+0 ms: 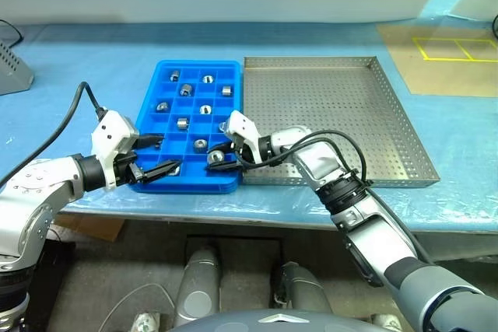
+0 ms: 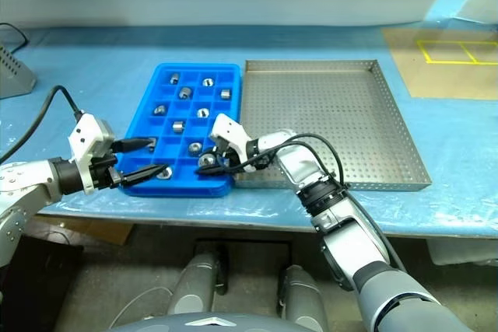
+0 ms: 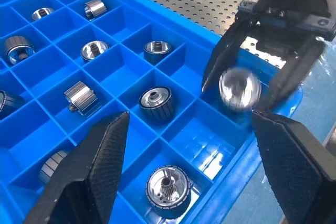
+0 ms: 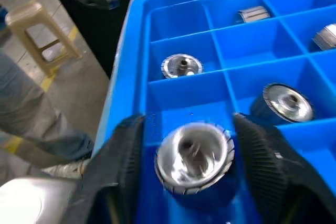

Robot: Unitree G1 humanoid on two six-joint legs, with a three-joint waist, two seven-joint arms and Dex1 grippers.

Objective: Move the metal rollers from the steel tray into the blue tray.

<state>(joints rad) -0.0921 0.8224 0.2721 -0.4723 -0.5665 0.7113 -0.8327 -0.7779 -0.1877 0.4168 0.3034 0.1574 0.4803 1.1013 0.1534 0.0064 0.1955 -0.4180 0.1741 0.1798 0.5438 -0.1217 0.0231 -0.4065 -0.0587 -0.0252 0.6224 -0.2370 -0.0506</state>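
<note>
Blue tray beside the steel tray on the tabletop, seen from the head; metal rollers sit in some of its compartments. Left wrist view: left tool gapes, released, over the near corner. Right wrist view: right tool flanks one roller; whether gripped, I cannot tell.

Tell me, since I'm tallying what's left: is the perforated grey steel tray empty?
Empty: the perforated grey steel tray shows only bare holed floor, no silvery metal rollers.
</note>
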